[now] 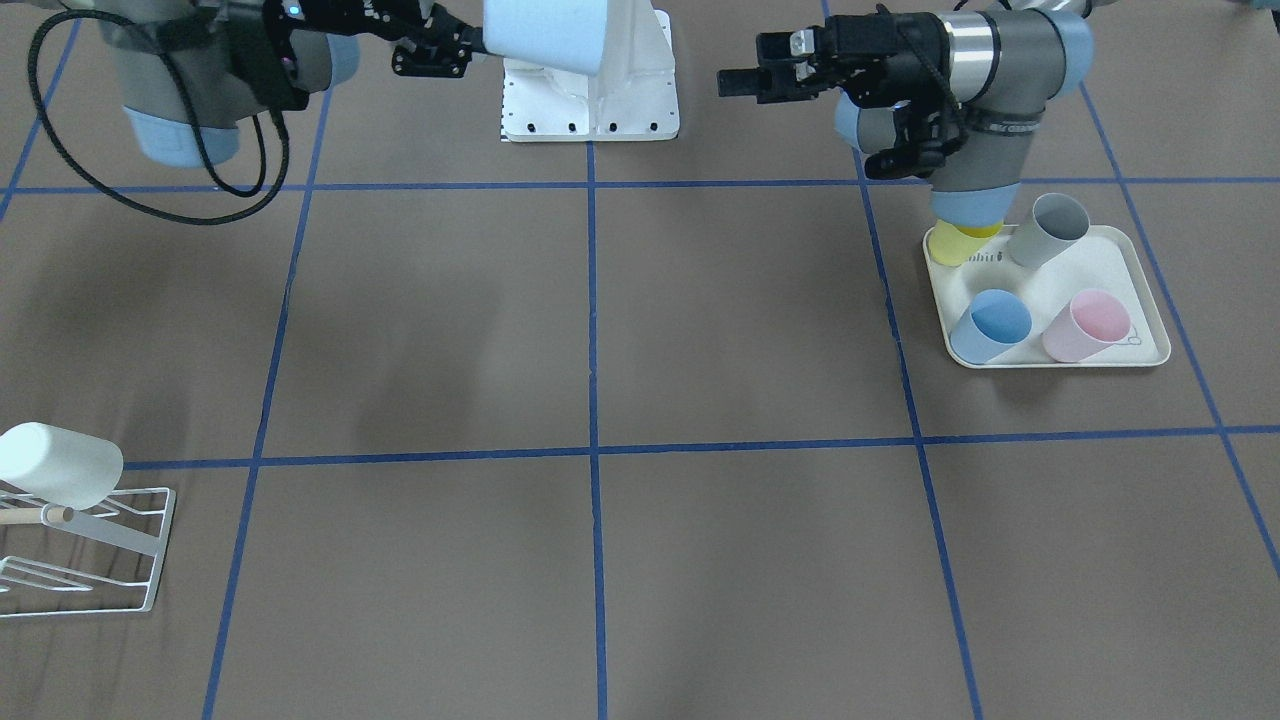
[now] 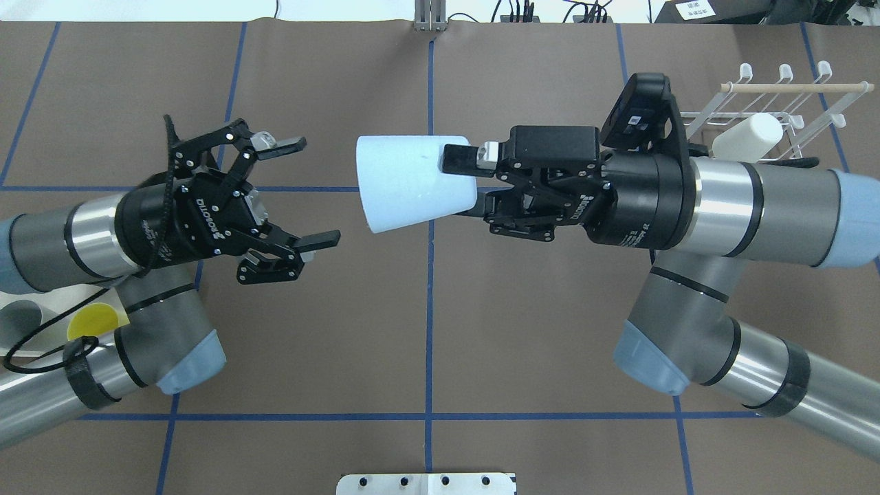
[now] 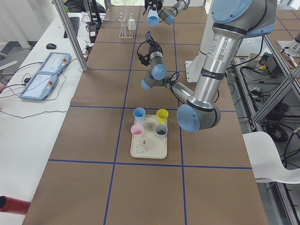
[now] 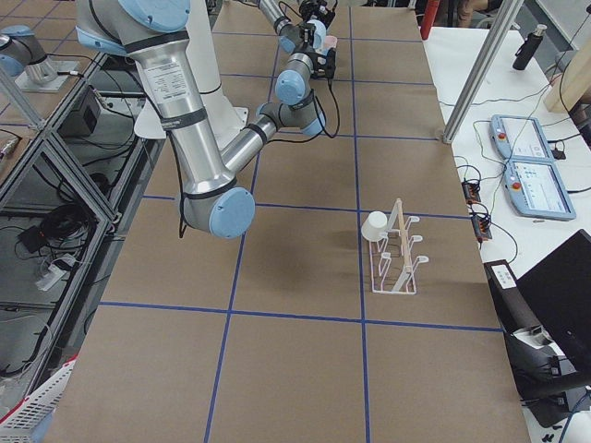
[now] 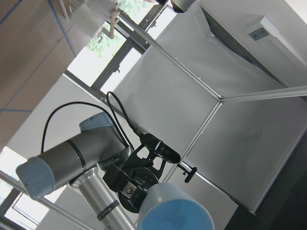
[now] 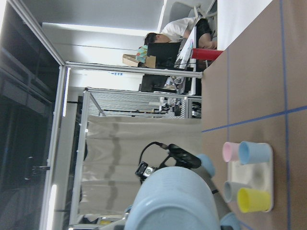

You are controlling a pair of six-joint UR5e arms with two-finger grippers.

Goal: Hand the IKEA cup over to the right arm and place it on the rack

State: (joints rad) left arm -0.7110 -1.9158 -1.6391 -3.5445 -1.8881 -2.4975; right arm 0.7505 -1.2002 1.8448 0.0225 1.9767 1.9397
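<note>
- From above: the light blue cup (image 2: 405,182) lies sideways in the air over the middle of the tabletop (image 2: 309,344). The right pincer (image 2: 462,184) pinches it at the narrow end, so the wide mouth points away from that arm. I judge this grip leaves the mouth free to go over a prong of the rack (image 2: 790,113).
- The left pincer (image 2: 313,191) is spread wide and holds nothing. It faces the mouth of the cup but is apart from it, so only the right pincer carries the cup. The hand-over looks finished to me.
- The rack stands behind the right wrist. A white cup (image 2: 746,137) sits on one prong, under the dowel (image 2: 790,88).
- From the front: the rack (image 1: 140,560) is in the near corner on the right arm's side, well apart from the cup (image 1: 545,35), so a long carry remains. The tray (image 1: 1150,345) with four other cups is on the left arm's side.
- From the left end: the cup (image 3: 153,18) is small and far, too small to tell more.
- From the right end: the rack (image 4: 392,263) has slanted prongs free beside the white cup. The cup probably must be tilted to match them.
- Left wrist: the cup (image 5: 175,211) is straight ahead, with the right pincer behind it.
- Right wrist: the cup (image 6: 172,201) fills the lower middle, and the tray is far beyond it.
</note>
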